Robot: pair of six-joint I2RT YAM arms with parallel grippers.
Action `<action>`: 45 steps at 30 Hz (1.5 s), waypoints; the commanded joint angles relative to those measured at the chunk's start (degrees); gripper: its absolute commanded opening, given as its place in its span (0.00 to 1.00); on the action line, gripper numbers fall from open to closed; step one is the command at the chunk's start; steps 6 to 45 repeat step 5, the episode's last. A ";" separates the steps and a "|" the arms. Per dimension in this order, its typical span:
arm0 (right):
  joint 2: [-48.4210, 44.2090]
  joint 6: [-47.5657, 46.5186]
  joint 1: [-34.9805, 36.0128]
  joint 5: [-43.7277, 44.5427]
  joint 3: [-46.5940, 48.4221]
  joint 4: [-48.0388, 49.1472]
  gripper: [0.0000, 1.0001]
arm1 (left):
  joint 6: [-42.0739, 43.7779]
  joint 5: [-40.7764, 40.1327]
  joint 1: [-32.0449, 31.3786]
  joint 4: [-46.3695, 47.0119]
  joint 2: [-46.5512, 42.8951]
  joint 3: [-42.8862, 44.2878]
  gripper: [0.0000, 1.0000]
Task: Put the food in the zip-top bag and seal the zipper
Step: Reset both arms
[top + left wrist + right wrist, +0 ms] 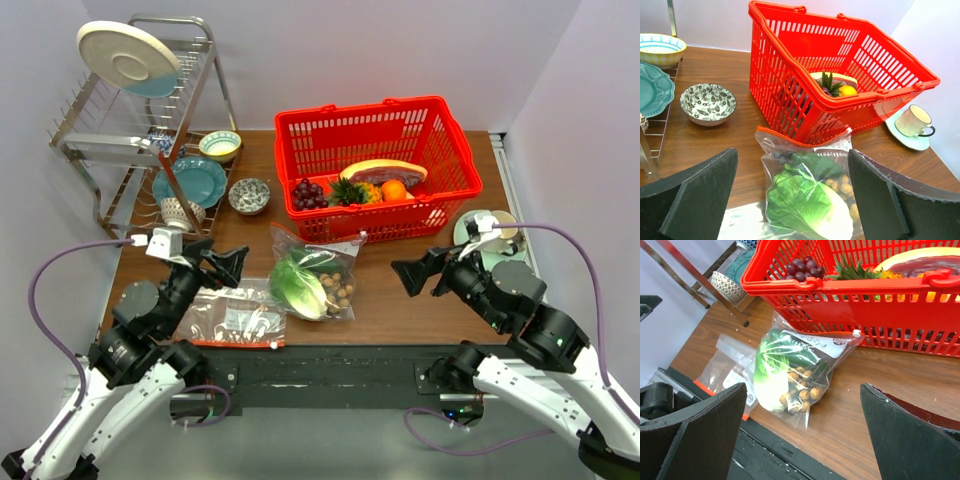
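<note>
A brown wooden counter [420, 300] sits between pale walls, with a dish rack [140, 120] at the far left and a red basket [375, 130] of fruit at the back. The bag [315, 275] lies mid-counter, its mouth end up against the basket's near wall. Inside it are the cabbage [297, 285], the nuts [338, 288] beside it on the right, and the dark cucumber [812, 162] towards the mouth. The zipper [815, 334] runs along the mouth, with its white tab [856, 333] at the right end; I cannot tell whether it is closed. A second bag [235, 318] lies flat just left of the first. The left hand [232, 265] hangs by the second bag's far edge, spread wide and holding nothing. The right hand [412, 275] is to the right of the filled bag, apart from it, likewise spread and empty
</note>
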 commanded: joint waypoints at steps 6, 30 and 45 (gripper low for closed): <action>0.25 0.28 -0.22 0.08 -0.33 1.85 0.98 | -0.20 -0.67 0.43 1.65 0.29 -0.41 0.96; 0.25 0.28 -0.22 0.08 -0.33 1.85 0.98 | -0.20 -0.67 0.43 1.65 0.29 -0.41 0.96; 0.25 0.28 -0.22 0.08 -0.33 1.85 0.98 | -0.20 -0.67 0.43 1.65 0.29 -0.41 0.96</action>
